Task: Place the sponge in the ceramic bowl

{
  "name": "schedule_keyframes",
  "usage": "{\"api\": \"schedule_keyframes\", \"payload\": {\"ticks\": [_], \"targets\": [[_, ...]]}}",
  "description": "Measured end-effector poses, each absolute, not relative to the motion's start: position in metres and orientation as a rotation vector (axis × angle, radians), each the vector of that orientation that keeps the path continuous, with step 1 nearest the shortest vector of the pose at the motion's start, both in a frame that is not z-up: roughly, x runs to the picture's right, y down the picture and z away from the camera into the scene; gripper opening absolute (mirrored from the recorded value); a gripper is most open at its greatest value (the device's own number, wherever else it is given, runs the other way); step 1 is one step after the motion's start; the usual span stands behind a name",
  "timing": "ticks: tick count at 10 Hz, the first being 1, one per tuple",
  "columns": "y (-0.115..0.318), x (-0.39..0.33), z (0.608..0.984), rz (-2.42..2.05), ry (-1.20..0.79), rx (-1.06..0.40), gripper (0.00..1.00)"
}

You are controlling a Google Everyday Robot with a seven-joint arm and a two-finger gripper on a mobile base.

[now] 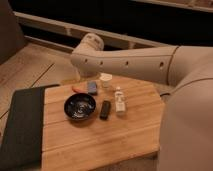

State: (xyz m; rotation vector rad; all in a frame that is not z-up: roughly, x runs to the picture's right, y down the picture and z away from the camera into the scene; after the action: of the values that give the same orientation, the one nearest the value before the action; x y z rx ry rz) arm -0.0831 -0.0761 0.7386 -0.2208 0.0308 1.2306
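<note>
Sponge (92, 87) sits just behind bowl (80, 106), outside it. Gripper (82, 74) farther behind bowl; grip can't tell. Descend squarely, sparing cup (105, 80).

Kitchen-like test area: wood-block worktop (130, 142) carrying ceramic bowl (80, 106) and cup (105, 79); plank floor (30, 70) at 10 o'clock. Tool (81, 69) at the worktop's 12 o'clock edge.

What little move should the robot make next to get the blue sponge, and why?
Probably bring the gripper forward and down onto the sponge. The gripper hangs at the arm's end, behind the wooden board's back edge, up and left of the sponge. The sponge lies on the board beside the cup, not yet in the ceramic bowl just in front of it.
</note>
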Motion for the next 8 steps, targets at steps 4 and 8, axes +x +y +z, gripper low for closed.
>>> {"api": "schedule_keyframes", "payload": {"ticks": [4, 8], "targets": [[-0.091, -0.084, 0.796, 1.222, -0.030, -0.251, 0.65], [-0.098, -0.068, 0.855, 1.304, -0.057, -0.331, 0.65]]}}
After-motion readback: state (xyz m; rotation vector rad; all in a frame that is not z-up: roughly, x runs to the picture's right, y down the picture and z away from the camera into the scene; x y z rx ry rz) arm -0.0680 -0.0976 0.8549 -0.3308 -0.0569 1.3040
